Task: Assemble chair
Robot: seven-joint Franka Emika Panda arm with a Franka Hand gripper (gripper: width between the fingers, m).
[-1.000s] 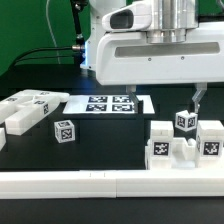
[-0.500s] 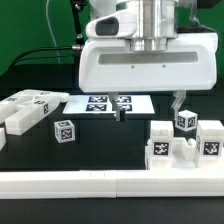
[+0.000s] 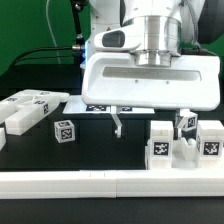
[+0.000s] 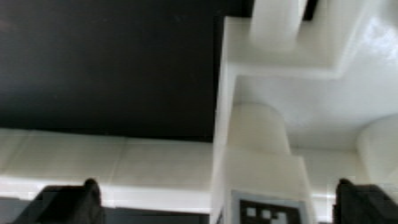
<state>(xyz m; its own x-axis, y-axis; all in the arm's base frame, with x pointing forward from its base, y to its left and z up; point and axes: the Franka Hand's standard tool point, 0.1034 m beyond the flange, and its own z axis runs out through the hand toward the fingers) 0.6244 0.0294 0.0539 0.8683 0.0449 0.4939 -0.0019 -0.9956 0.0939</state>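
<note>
White chair parts (image 3: pixel 160 148) crowd beside the border rail (image 3: pixel 60 185); the wide-open, empty gripper (image 3: pixel 150 123) could knock 1 if it descends.

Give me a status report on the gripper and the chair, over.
Gripper open, empty, hovering over the black table. Small white plastic tagged chair parts partly assembled, in two groups. One fingertip near a tagged white block; clearance unclear.

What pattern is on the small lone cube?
A black-and-white square tag on the cube, clearest in the exterior view.
</note>
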